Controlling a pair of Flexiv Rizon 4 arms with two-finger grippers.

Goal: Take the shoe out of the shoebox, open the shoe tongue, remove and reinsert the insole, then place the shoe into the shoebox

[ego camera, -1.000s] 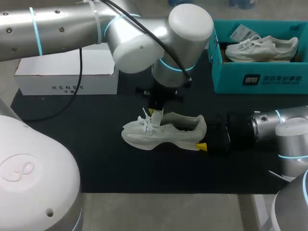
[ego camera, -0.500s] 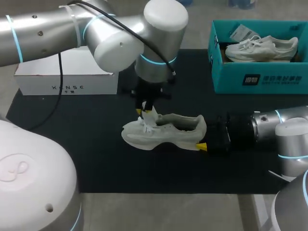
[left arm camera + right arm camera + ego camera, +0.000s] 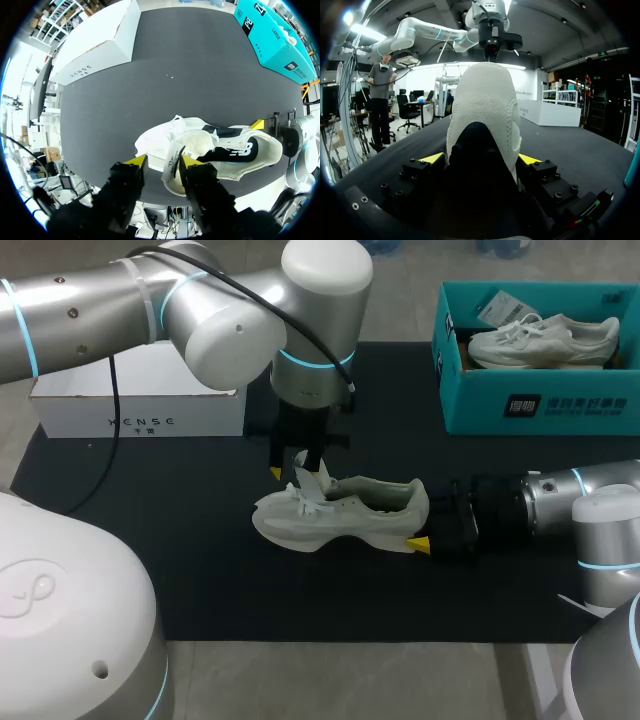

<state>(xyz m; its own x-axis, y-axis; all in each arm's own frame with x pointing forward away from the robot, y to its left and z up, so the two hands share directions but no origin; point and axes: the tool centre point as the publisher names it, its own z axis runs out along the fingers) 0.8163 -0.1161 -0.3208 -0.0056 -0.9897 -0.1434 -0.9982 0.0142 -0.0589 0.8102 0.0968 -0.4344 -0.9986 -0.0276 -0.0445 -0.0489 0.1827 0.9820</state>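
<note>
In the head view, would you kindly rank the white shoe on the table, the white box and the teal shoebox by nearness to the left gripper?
1. white shoe, just under the left gripper.
2. white box, to its left, at the back.
3. teal shoebox, far back right corner.

- A table (image 3: pixel 350 680) has a black top (image 3: pixel 200 570)
- A white shoe (image 3: pixel 345 515) is set on its sole close to the table's centre, toe toward nine o'clock and heel toward three o'clock
- A white box (image 3: pixel 140 400) is placed at ten o'clock, at the table's edge
- A teal shoebox (image 3: pixel 540 405) is placed at two o'clock, well apart from the white box
</note>
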